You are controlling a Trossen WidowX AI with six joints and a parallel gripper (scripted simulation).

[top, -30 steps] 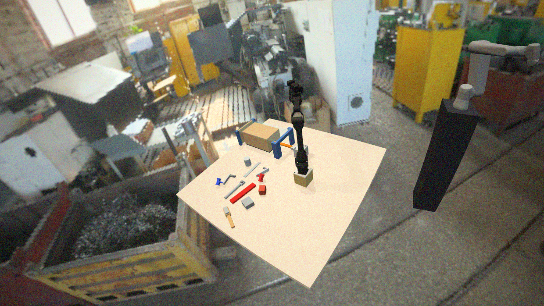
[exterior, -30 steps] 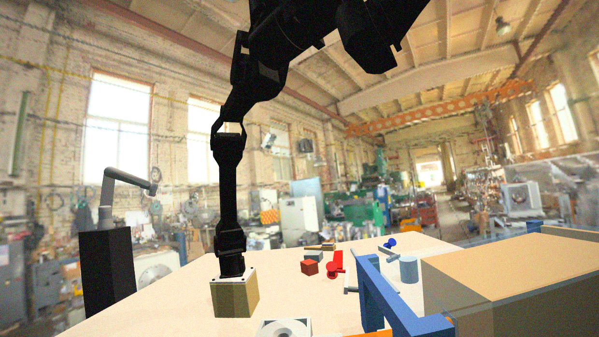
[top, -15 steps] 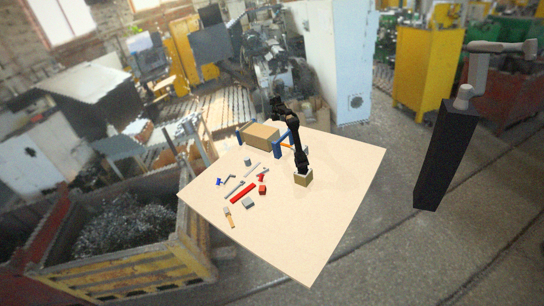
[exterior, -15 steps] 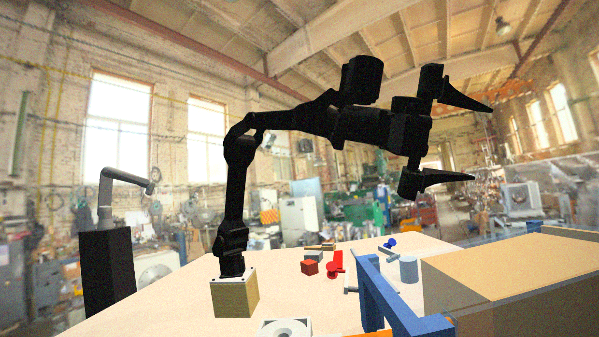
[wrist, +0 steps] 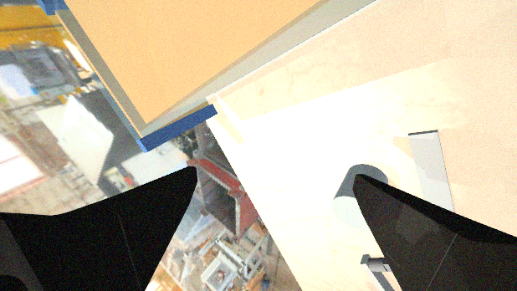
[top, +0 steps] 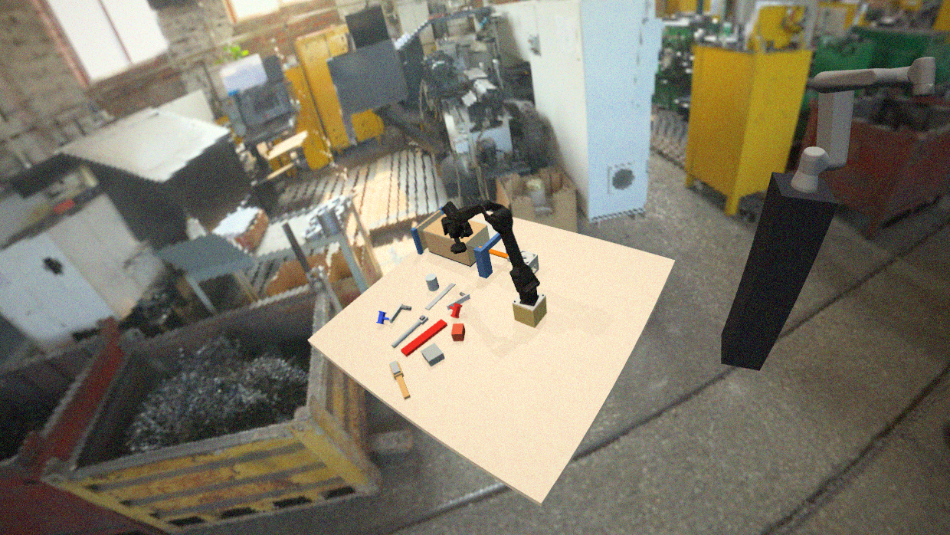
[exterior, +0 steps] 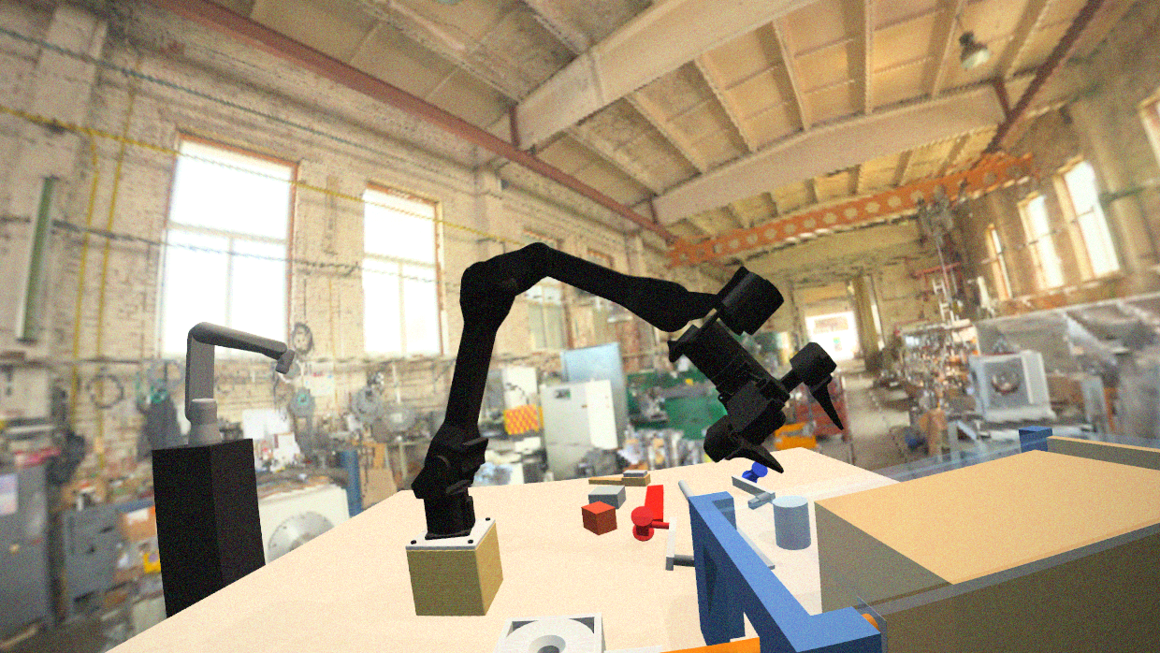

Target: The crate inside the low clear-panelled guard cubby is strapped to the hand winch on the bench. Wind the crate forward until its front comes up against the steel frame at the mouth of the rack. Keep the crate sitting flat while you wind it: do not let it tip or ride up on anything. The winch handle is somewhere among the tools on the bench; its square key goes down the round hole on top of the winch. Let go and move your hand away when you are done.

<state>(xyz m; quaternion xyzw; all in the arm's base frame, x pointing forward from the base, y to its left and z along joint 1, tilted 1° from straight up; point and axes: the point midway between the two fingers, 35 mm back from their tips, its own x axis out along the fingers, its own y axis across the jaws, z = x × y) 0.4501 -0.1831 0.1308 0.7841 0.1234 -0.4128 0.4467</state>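
My gripper (exterior: 811, 448) (wrist: 274, 177) is open and empty, high over the bench beside the crate. The tan crate (top: 443, 247) (exterior: 974, 506) (wrist: 167, 50) sits flat in the clear-panelled cubby. The blue steel frame (top: 483, 262) (exterior: 754, 559) stands at its mouth; the gap to the crate is hard to judge. The pale winch (exterior: 519, 631) has a round hole on top, with an orange strap (top: 498, 254) (exterior: 714, 646). A grey cranked tool (top: 397, 314) (exterior: 753, 488) lies by a blue knob (top: 381, 317) (exterior: 756, 471). Another grey angled piece (top: 458, 300) (exterior: 670, 544) lies by a red knob (top: 455, 310) (exterior: 643, 523). Which is the handle is unclear.
A grey cylinder (top: 432, 283) (exterior: 791, 523) (wrist: 349, 209) stands near the cubby by a flat grey strip (top: 440, 296) (wrist: 431, 167). Farther off lie a grey wrench (top: 408, 331), a red bar (top: 424, 337), a red cube (top: 457, 332), a grey block (top: 432, 355) and a wooden-handled tool (top: 401, 382).
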